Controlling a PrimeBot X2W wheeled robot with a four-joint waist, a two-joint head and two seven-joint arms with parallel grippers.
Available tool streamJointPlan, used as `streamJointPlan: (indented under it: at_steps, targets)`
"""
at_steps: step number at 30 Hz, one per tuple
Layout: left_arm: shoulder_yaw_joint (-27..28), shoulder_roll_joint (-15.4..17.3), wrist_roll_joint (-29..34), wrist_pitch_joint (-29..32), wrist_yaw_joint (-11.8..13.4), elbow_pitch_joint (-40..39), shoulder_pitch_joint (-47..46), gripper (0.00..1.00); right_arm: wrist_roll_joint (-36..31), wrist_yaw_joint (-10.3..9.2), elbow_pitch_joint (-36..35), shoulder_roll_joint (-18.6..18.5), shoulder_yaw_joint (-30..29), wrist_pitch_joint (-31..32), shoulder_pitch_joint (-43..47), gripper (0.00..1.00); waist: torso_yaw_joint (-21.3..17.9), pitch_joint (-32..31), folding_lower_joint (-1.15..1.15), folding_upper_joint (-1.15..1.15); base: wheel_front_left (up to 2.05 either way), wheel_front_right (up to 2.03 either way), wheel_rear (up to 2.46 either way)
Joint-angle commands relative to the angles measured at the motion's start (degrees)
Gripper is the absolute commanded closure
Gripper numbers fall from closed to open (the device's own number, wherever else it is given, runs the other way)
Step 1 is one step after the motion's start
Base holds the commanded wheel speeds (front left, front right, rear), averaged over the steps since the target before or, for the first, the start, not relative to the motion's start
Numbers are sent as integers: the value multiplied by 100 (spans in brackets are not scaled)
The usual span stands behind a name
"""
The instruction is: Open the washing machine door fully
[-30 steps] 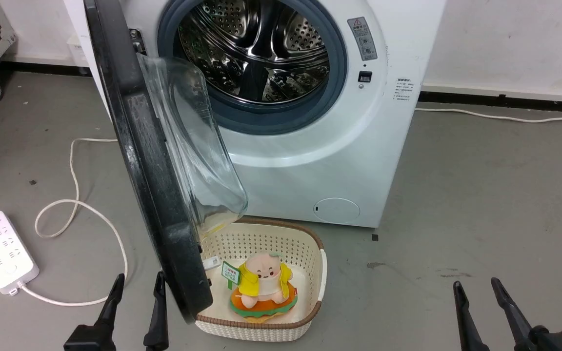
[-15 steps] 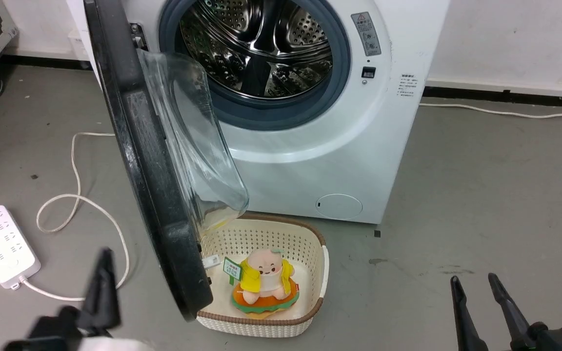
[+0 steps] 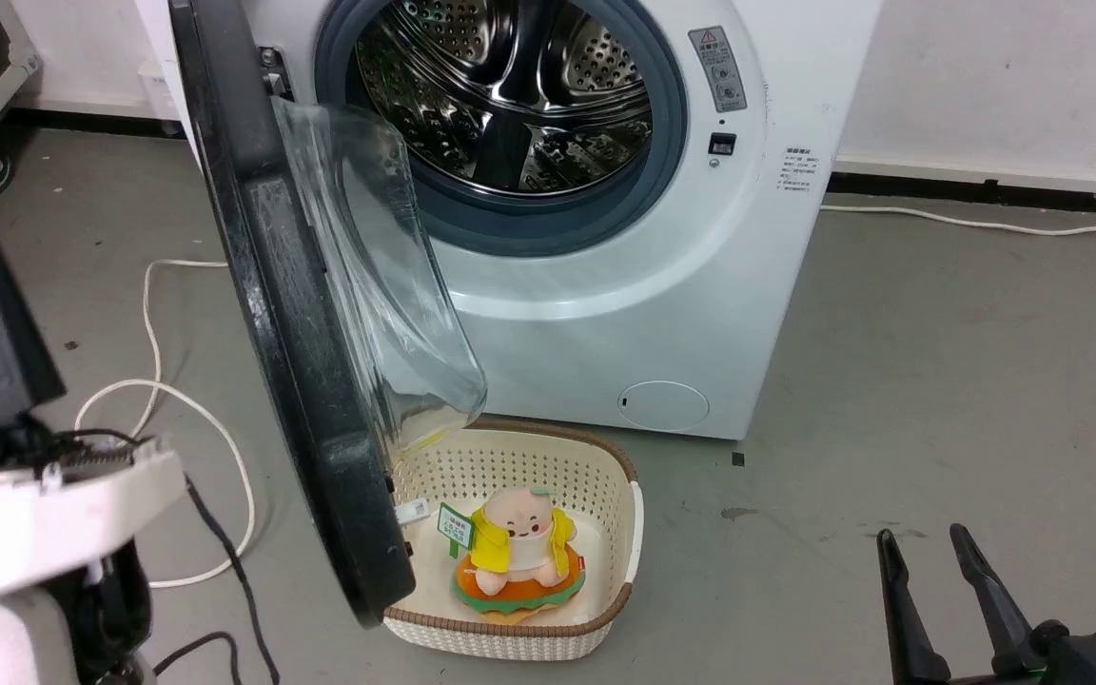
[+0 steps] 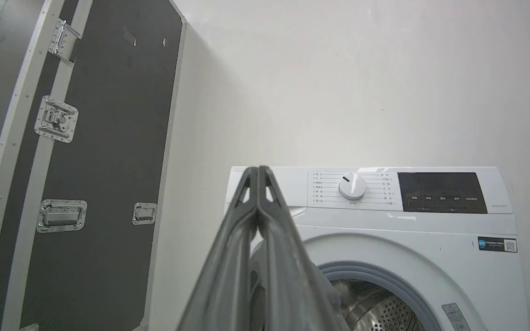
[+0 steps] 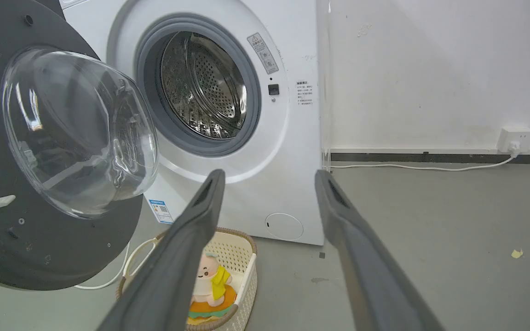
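Washing machine door (image 3: 296, 371): hinged at left edge of machine front, standing roughly square to it, lower rim over left rim of basket (image 3: 620, 609). Drum (image 3: 510, 86) exposed.
Progress, judged: partly done; further outward swing remains.
Left gripper (image 4: 258, 171): fingers pressed together, empty, apart from door.
Right gripper (image 3: 919, 538): fingers spread, empty, well apart from door.
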Motion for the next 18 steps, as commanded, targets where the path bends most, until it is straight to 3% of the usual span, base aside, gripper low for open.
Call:
streamJointPlan:
  at_steps: [1,10,18]
  targets:
    - [-104,41,78,424,18,-37,-146,100,58,6,16,28,10,-16,-109,0,-18,-8,0,0,0,0,0]
    - [-1364,-130,111,2031,-234,-377,13,100,192,6,82,28,5,-22,-156,0,-90,69,0,0,0,0,0]
    - [-2372,-289,-102,2393,-299,31,579,100,288,6,138,28,-14,-26,-207,0,-91,154,0,0,0,0,0]
